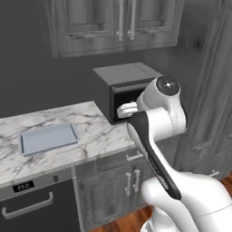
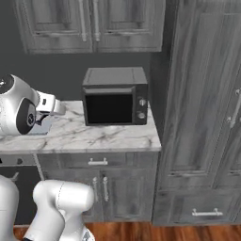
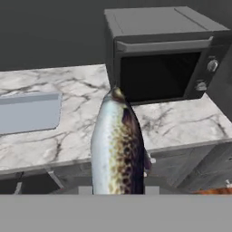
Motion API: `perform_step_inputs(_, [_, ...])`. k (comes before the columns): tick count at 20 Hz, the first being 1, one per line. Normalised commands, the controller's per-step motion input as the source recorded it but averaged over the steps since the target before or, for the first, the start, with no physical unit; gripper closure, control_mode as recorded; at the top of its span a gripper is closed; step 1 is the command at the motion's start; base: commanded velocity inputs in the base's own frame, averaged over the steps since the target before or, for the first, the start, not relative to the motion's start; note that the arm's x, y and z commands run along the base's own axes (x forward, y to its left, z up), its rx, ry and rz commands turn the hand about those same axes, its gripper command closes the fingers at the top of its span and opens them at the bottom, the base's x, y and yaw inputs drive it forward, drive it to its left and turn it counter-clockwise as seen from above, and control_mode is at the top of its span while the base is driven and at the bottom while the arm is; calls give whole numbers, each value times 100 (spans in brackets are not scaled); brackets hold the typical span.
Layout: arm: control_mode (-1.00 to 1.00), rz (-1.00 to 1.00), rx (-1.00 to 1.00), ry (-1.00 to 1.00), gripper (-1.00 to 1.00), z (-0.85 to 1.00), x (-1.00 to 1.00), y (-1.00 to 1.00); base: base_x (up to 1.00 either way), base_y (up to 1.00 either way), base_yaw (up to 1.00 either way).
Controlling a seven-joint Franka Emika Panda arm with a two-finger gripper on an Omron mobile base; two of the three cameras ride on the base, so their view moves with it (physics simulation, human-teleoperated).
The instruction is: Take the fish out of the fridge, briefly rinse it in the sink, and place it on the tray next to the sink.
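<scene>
A: What blocks the counter (image 1: 97, 131)?
B: The microwave (image 2: 115, 96) fills its right end. The tray (image 1: 47, 138) lies toward the left; bare marble runs between them to the front edge.

Fish (image 3: 117, 145) center-bottom of frame, standing lengthwise, pointed end up, silvery left flank, dark speckled brown right side; lower end hidden by the grey gripper. Behind it, marble counter (image 3: 181, 120) runs across mid frame. Tray (image 3: 28, 111) at left edge, pale grey-blue, partly cropped, lying on the counter. Microwave (image 3: 165, 52) upper right, dark door, two knobs on its right side. Cabinet fronts (image 3: 190, 163) lower right below the counter edge.
</scene>
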Motion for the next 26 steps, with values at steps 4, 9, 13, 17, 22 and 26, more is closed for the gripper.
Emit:
perform_step_inputs(4, [100,0,0,0,100,0,0,0,1,100,11])
perform_step_inputs(9, [100,0,0,0,100,0,0,0,2,100,11])
perform_step_inputs(13, [100,0,0,0,100,0,0,0,7,100,10])
perform_step_inputs(17, [100,0,0,0,100,0,0,0,19,100,9])
perform_step_inputs(22, [100,0,0,0,100,0,0,0,37,100,4])
perform_step_inputs(26, [100,0,0,0,100,0,0,0,45,100,0])
